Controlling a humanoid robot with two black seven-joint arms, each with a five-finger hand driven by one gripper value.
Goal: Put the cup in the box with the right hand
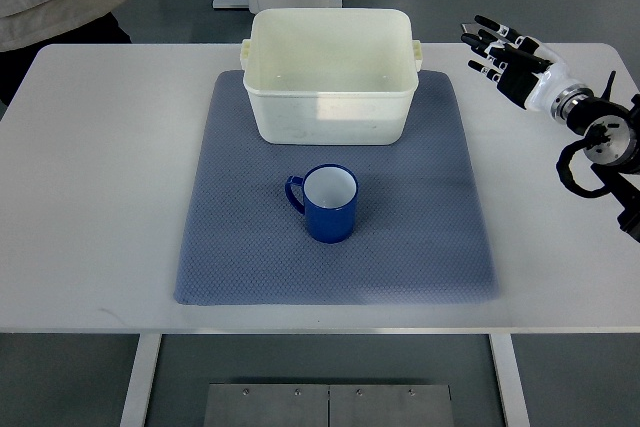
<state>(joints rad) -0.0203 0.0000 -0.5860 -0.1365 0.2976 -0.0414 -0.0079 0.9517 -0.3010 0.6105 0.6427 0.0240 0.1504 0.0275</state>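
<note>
The cup [329, 203] looks glossy blue enamel with a smooth white inside. The box [331, 87] is matt cream plastic. The mat [240, 247] is woven grey-blue cloth, finely textured. The tabletop [100, 177] is smooth, matt white.

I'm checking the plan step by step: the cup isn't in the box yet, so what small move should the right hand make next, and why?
Probably swing the right hand left and toward the robot, to above the blue cup. The hand hovers open over the bare table, to the right of the white box, holding nothing. The cup stands upright on the grey mat in front of the box, handle on its left.
</note>
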